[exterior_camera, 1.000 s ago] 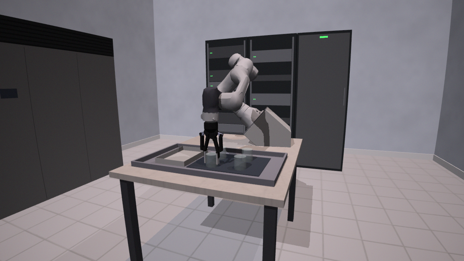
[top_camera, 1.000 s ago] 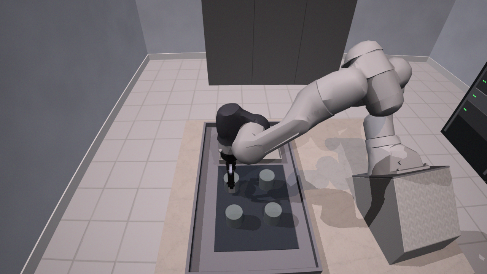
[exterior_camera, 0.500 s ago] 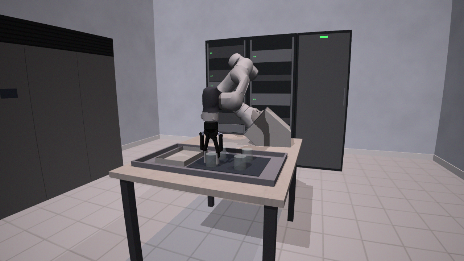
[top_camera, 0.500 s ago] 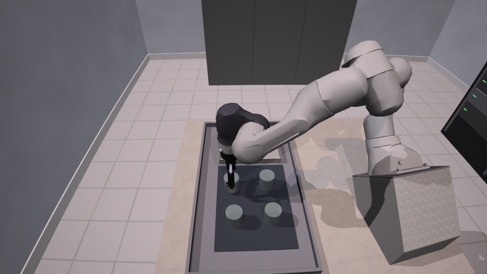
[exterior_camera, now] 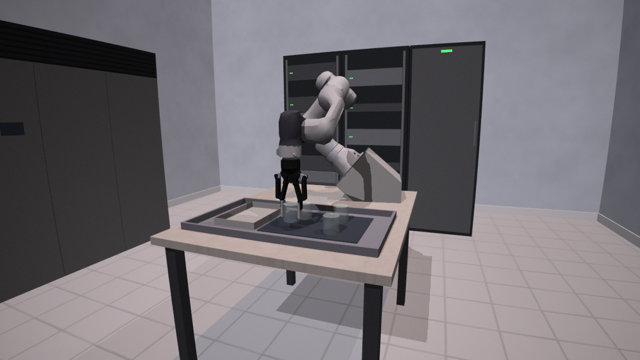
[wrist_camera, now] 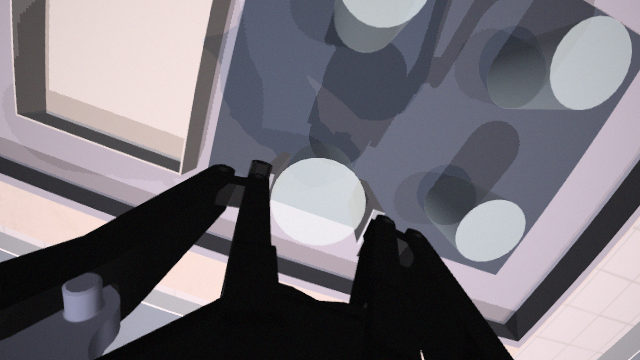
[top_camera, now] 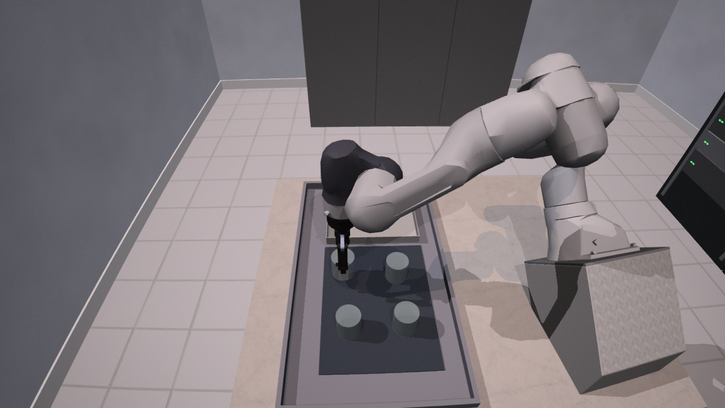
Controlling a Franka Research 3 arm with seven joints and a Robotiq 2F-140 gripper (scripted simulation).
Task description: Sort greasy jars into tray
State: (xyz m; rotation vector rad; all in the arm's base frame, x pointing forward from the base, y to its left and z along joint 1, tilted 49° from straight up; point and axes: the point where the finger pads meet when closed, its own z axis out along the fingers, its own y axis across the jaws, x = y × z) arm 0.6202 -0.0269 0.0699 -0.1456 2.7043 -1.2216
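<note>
Holding one glass jar between the fingers of the gripper, closed on opposite sides. Keeping it upright, at the corner of the dark mat near the tray. Cannot tell whether touching the mat. Standing apart on the mat: a second jar, also tray-side; farther off, a third and a fourth.

Compared with the two earlier moments, the gripper is now higher, and the glass jar between its fingers has risen together with it, so the jar is now lifted above the mat; the arm also is raised a little, its dark wrist part standing higher than before
</note>
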